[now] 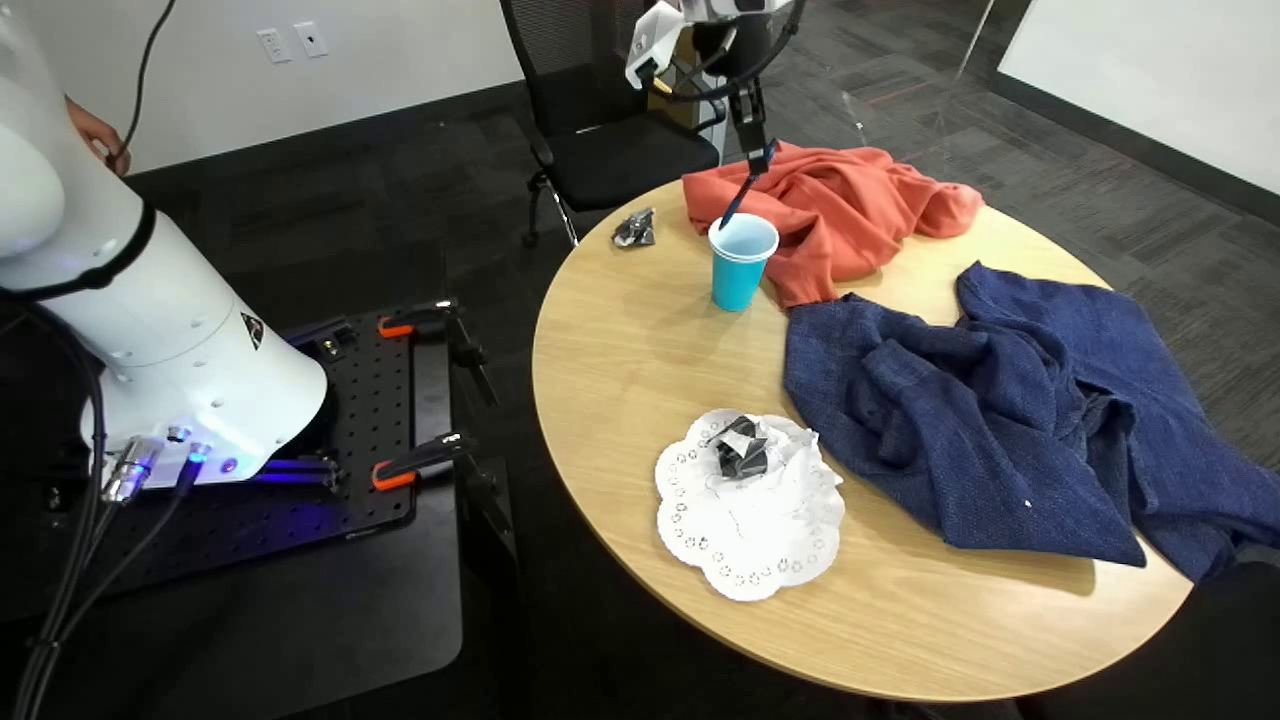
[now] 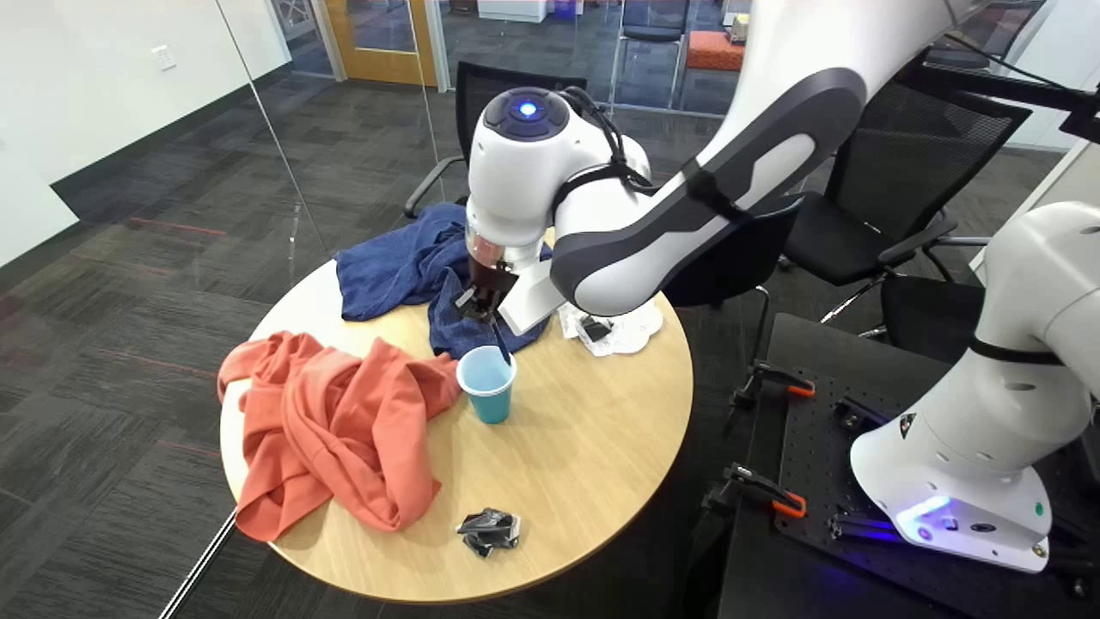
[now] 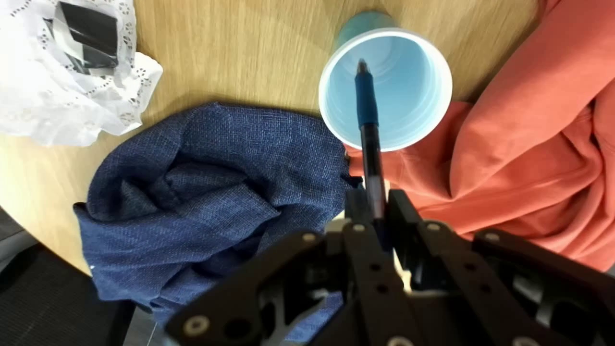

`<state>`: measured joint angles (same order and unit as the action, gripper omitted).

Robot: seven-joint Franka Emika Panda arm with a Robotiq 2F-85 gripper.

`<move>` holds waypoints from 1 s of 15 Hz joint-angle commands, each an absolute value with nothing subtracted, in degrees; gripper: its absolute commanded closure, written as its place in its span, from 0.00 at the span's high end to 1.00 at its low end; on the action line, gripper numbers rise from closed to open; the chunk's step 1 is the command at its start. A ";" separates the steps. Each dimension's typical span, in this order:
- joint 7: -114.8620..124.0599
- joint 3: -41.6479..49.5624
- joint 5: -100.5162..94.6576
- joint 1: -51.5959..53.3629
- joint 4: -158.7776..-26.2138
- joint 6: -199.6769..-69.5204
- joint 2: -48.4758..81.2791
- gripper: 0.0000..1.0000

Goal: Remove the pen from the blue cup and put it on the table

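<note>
Pen (image 3: 369, 122), slim, clamped in the gripper (image 3: 379, 206), slants at the blue cup's (image 1: 740, 270) round mouth.

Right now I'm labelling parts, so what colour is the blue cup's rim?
The rim of the blue cup is white, clearest in the wrist view.

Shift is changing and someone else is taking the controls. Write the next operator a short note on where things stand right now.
Gripper: shut on the pen, which slants with its writing tip lowest.
Things: the blue cup stands upright on the table.
Done: pen gripped, tip at the cup's mouth; whether it is fully above the rim, I can't tell.
Left: raise the pen well clear of the cup, lay it on the table, then release.
</note>
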<state>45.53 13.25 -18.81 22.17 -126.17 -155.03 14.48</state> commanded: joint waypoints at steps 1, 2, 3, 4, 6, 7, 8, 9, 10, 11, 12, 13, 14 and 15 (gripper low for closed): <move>49.75 10.47 -22.64 19.34 -133.06 -155.36 6.12 0.04; 50.08 9.37 -22.50 18.29 -134.04 -154.51 4.83 0.04; 49.80 8.10 -21.83 17.11 -134.88 -153.97 3.94 0.04; 49.53 6.96 -21.01 15.93 -135.58 -153.64 3.39 0.04; 47.77 4.58 -17.61 13.39 -137.07 -153.31 2.96 0.04; 46.96 3.55 -15.51 12.29 -137.80 -153.25 3.11 0.04; 46.34 2.63 -13.34 11.39 -138.36 -153.05 3.47 0.04; 45.81 1.89 -11.31 10.63 -138.81 -152.97 3.96 0.04; 44.22 1.05 -8.31 9.89 -139.45 -153.19 4.54 0.04; 43.01 0.39 -5.68 9.31 -140.05 -153.31 4.96 0.04; 41.84 -0.21 -2.90 8.84 -140.42 -153.46 5.65 0.04; 40.63 -0.73 -0.20 8.49 -140.68 -153.51 6.41 0.04; 39.34 -1.26 2.66 8.13 -140.85 -153.56 7.20 0.04; 38.50 -1.68 5.23 7.92 -140.83 -153.56 8.30 0.04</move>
